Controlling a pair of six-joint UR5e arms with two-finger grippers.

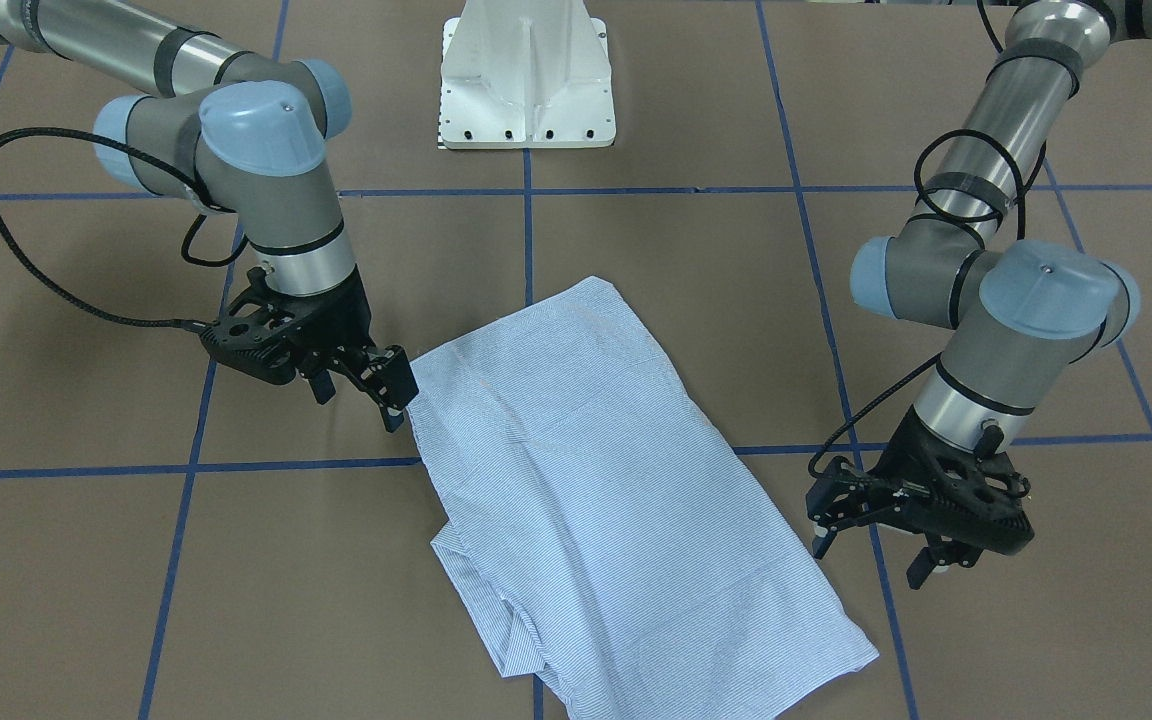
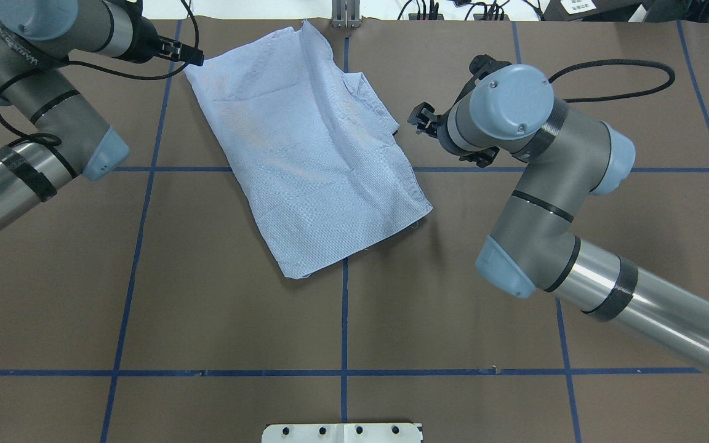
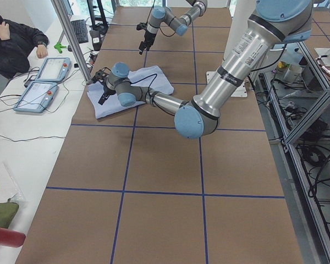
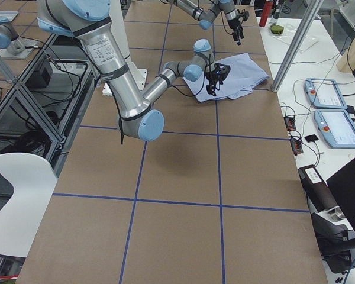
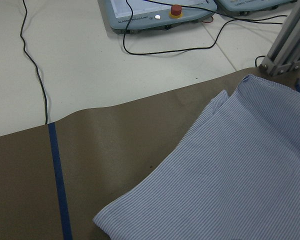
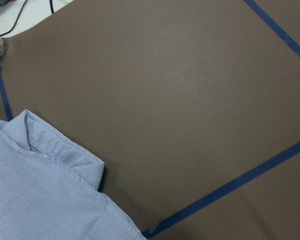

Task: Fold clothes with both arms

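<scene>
- The shirt [image 2: 305,141] is light blue with fine white stripes and is folded into a rough rectangle. It lies flat and askew on the table [image 2: 207,295].
- It sits on the half of the table far from the robot's pedestal [image 1: 526,75], close to the far edge and between the two grippers.
- Its surface is mostly smooth with a few soft creases. The collar [image 6: 65,150] shows at one edge, and layers peek out at a corner.
- The right gripper [image 1: 356,395] hangs low just beside one long edge of the shirt. Its fingers are apart and hold nothing.
- The left gripper [image 1: 871,555] is near the opposite side, clear of the cloth. Its fingers are also spread and empty.
- The table is covered in brown sheeting marked into squares by blue tape lines [image 2: 344,320].
- Beyond the far edge is a white bench with a control box [image 5: 140,12] bearing a red button [image 5: 176,9], loose black cables and an aluminium post [image 5: 290,40].
- A person [image 3: 14,41] sits at that bench.
</scene>
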